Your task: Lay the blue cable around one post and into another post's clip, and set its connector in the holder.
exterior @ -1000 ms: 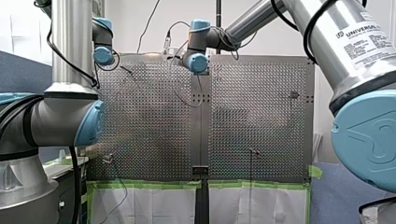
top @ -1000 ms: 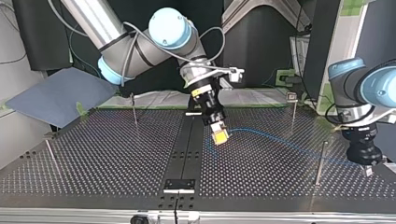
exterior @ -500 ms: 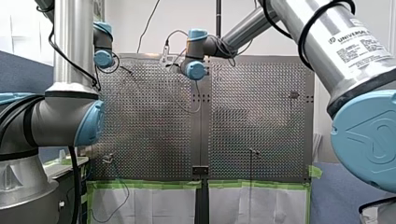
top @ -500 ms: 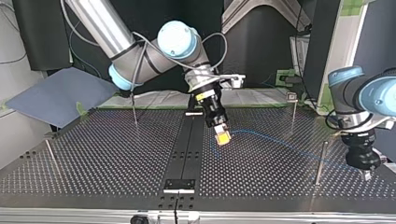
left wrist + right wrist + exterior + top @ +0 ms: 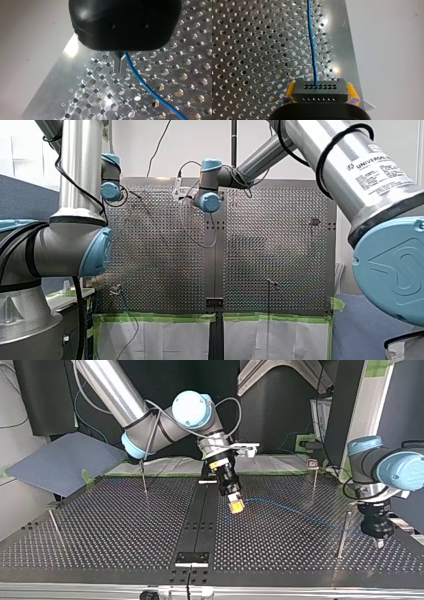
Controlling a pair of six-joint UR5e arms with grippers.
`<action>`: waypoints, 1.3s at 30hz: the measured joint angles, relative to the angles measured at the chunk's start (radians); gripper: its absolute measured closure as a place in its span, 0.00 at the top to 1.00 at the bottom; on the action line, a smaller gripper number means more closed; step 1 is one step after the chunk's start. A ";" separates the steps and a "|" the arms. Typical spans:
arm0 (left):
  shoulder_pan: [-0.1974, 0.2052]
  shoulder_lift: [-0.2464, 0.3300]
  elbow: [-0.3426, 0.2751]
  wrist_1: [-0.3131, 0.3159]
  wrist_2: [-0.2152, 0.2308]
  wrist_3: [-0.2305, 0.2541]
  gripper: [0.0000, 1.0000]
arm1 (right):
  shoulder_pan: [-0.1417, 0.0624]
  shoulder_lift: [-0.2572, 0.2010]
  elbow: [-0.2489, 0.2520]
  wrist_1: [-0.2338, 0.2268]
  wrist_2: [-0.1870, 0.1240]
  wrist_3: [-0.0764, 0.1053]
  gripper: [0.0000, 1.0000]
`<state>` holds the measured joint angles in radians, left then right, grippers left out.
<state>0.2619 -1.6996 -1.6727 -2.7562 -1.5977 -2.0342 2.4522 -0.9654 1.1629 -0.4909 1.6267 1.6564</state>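
1. The blue cable (image 5: 311, 45) spans the perforated table (image 5: 110, 525) at the top view's right half.
2. Its black connector (image 5: 320, 92) sits clamped between my right gripper (image 5: 235, 505)'s yellow pads (image 5: 290, 90).
3. My left gripper (image 5: 120, 64)'s metal fingers (image 5: 117, 65) pinch together beside the cable.

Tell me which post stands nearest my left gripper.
The plain post near the top view's right edge, just beside my left gripper; the clip-topped post stands farther back, the other two at the view's left.
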 joint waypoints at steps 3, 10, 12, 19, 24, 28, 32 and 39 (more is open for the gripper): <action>0.000 -0.001 0.000 0.000 0.001 0.000 0.00 | -0.002 0.002 0.000 0.003 0.001 0.000 0.00; -0.001 -0.003 -0.015 0.010 -0.001 -0.012 0.00 | -0.011 0.010 0.000 0.020 0.002 -0.002 0.00; -0.002 -0.009 -0.017 0.012 -0.002 -0.016 0.00 | -0.012 0.011 0.000 0.022 0.002 -0.002 0.00; -0.015 -0.055 -0.019 0.001 0.019 -0.016 0.00 | -0.012 0.012 0.000 0.031 0.004 0.000 0.00; -0.021 -0.079 -0.019 -0.002 0.021 -0.030 0.21 | -0.012 0.013 0.000 0.050 0.004 0.002 0.00; -0.024 -0.083 -0.019 -0.013 -0.005 -0.046 0.51 | -0.012 0.013 0.000 0.060 0.004 0.003 0.00; -0.030 -0.083 -0.019 -0.041 -0.037 -0.045 0.67 | -0.012 0.014 0.001 0.077 0.004 0.000 0.00; -0.041 -0.083 -0.019 -0.058 -0.099 -0.035 0.75 | -0.013 0.015 0.008 0.107 0.018 -0.004 0.00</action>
<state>0.2210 -1.7830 -1.6916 -2.8137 -1.6967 -2.0692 2.4389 -0.9503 1.1708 -0.3842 1.6445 1.6528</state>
